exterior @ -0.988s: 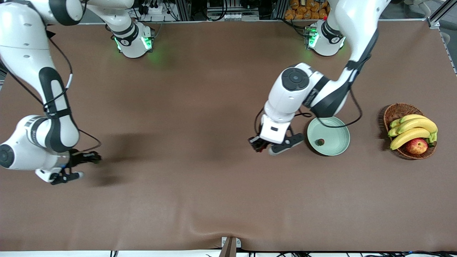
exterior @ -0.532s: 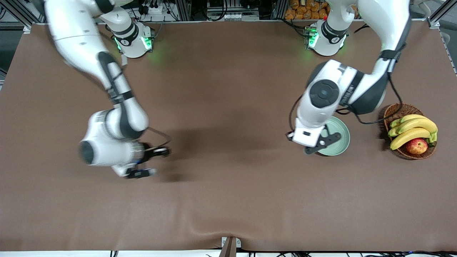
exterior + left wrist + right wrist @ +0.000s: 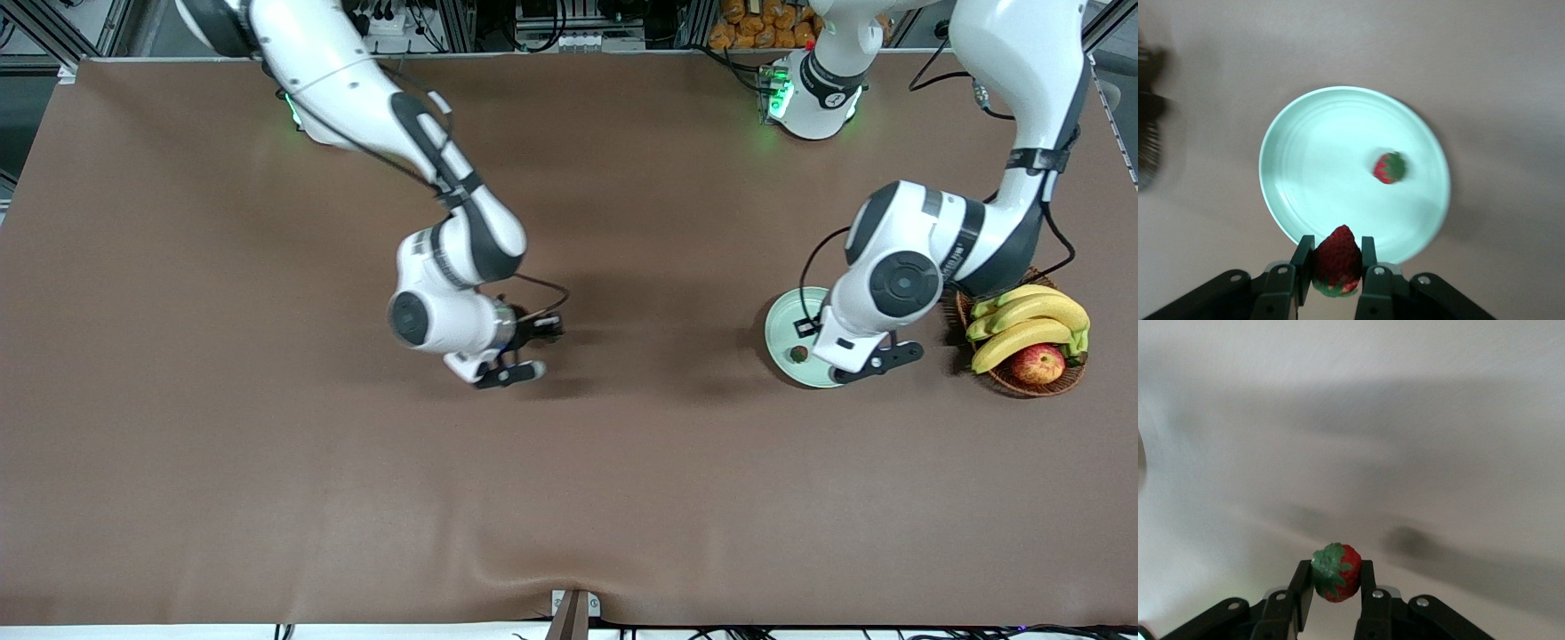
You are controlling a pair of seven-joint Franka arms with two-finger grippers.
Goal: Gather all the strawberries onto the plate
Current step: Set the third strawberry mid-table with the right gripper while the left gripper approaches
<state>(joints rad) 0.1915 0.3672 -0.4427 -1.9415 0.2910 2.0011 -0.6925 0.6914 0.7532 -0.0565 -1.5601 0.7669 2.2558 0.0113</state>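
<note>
I have the left tool (image 3: 1337,283) hanging over the plate (image 3: 782,322), its two fingers pinched tight on a strawberry (image 3: 1337,257) held with the red tip pointing away from the wrist. In the left wrist view the held berry sits just above the plate's rim, so the tool is over the dish's edge rather than its middle. A second strawberry (image 3: 1389,167) lies loose on the pale green floor of the plate, apart from the rim, with bare dish all around it; in the front view I see it as a small dark spot (image 3: 798,354) just beside the left arm's wrist.

The right tool (image 3: 1333,603) is up over the open brown surface (image 3: 622,489) near the middle, well apart from the plate, toward the right arm's end of it. Its fingers are also clamped on a strawberry (image 3: 1336,572), green leaves facing the wrist camera. Below it I see only bare cloth and shadow.

A wicker basket (image 3: 985,277) with bananas (image 3: 1031,322) and an apple (image 3: 1037,364) stands near the plate, toward the left arm's end, with the left arm's wrist over the gap between them. The broad stretch of surface between the two tools lies open, as does the whole band nearer the front camera
</note>
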